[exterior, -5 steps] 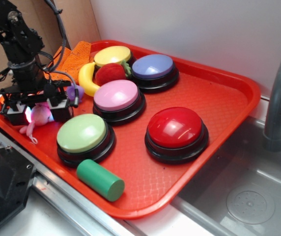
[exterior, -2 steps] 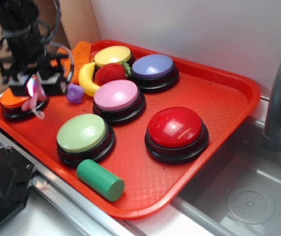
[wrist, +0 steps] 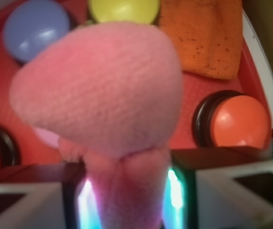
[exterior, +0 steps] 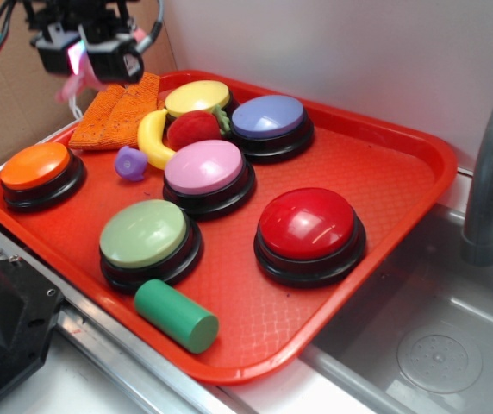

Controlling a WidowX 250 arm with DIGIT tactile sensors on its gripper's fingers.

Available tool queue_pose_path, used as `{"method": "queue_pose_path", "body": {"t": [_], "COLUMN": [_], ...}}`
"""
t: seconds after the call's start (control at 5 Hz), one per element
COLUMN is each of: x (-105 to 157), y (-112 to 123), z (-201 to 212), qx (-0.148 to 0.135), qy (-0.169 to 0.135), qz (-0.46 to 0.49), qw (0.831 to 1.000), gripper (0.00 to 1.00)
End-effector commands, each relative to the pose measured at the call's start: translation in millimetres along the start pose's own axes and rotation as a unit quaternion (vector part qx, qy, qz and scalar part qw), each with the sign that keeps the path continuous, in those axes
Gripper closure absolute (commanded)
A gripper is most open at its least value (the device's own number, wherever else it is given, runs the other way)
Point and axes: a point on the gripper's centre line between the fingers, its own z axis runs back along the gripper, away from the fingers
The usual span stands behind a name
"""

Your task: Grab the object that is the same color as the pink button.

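Note:
My gripper hangs high above the back left corner of the red tray, shut on the small pink plush toy, which dangles below the jaws with its string tail hanging down. In the wrist view the pink plush toy fills the middle, pinched between my two lit fingers. The pink button, a pale pink dome on a black base, sits mid-tray, well to the right of and below the gripper.
The tray also holds an orange button, green button, red button, blue-lavender button, yellow button, red strawberry, banana, purple knob, green cylinder and orange cloth. A sink lies right.
The gripper has risen from the tray floor up toward the back left, lifting the pink plush toy with it. The orange button it hid now shows.

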Motion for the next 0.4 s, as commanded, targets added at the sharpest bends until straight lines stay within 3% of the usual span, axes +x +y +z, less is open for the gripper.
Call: {"method": "queue_pose_path", "body": {"t": [0.0,0.2], "x": [3,6], "y": [-19,-13], "z": [21,11], "qx": [-0.004,0.009], "qy": [-0.061,-0.057], "qz": [-0.055,-0.05], "qw": [0.997,0.997], "gripper": [1.0,1.0]}}
